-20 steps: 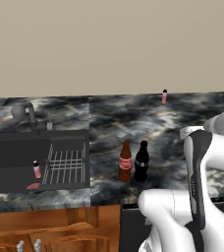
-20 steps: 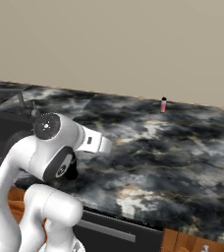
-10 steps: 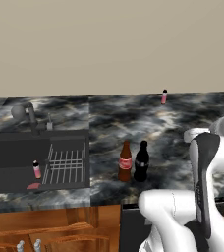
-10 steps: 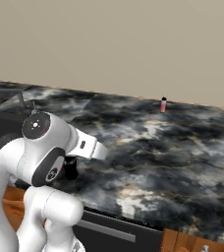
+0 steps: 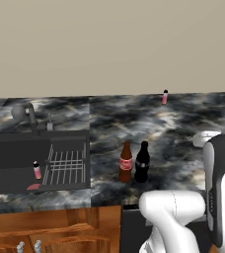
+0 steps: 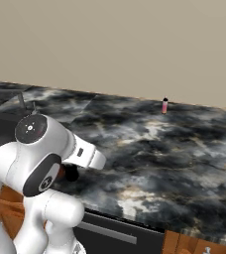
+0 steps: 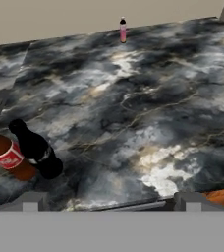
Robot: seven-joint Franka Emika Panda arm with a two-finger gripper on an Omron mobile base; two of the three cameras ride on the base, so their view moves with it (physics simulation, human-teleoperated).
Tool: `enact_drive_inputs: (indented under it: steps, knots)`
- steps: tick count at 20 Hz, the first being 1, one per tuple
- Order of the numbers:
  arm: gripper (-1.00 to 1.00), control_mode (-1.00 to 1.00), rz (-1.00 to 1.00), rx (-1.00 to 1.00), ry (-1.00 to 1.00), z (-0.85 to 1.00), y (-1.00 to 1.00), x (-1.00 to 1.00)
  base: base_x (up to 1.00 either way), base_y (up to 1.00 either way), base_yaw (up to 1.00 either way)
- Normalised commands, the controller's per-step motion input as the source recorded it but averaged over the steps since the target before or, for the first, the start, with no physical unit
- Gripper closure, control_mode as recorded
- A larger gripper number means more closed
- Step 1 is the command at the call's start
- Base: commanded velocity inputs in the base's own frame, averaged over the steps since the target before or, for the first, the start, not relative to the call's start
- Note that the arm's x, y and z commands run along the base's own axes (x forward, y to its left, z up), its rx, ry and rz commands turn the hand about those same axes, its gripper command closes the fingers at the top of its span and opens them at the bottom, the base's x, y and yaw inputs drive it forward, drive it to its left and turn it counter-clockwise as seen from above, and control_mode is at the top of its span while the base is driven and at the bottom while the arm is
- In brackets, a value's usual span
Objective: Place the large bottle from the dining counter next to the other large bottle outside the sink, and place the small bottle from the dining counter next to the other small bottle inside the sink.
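The large black bottle [image 5: 142, 162] stands upright on the marbled counter [image 5: 183, 123], right beside the brown red-label bottle [image 5: 126, 163] and just right of the sink [image 5: 16, 158]. Both bottles, black [image 7: 35, 147] and brown [image 7: 6, 156], appear at the lower left of the hand view. A small pink bottle [image 5: 36, 170] stands inside the sink, left of the metal rack. The other small bottle [image 5: 165, 97] [image 6: 165, 105] [image 7: 123, 30] stands upright at the counter's far edge by the wall. My gripper [image 7: 111, 202] is open and holds nothing, well back from that small bottle.
A grey curved faucet [image 5: 28, 116] rises behind the sink. The beige wall [image 5: 109, 44] runs along the counter's far edge. Wooden cabinet fronts [image 5: 45, 227] sit below the counter. My own white arm [image 6: 40, 163] hides the near counter in the right base view.
The arm has swung a little to the right in the left base view. The bottles stand where they were. The jaws stay open.
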Motion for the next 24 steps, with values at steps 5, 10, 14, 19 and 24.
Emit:
enact_drive_inputs:
  steps: [5,10,14,19,24]
  knots:
    - [-1.00,1.00,0.00,0.00,0.00,0.00,0.03,-0.12,-0.09,0.01,0.00]
    - [-1.00,1.00,0.00,0.00,0.00,0.00,0.00,0.00,-0.39,-0.10,0.00]
    - [-1.00,1.00,0.00,0.00,0.00,0.00,0.00,0.00,-0.44,-0.39,0.00]
    - [-1.00,1.00,0.00,0.00,0.00,0.00,0.00,0.00,-0.32,-0.63,0.01]
    - [-1.00,1.00,0.00,0.00,0.00,0.00,0.00,0.00,-0.04,-0.93,0.12]
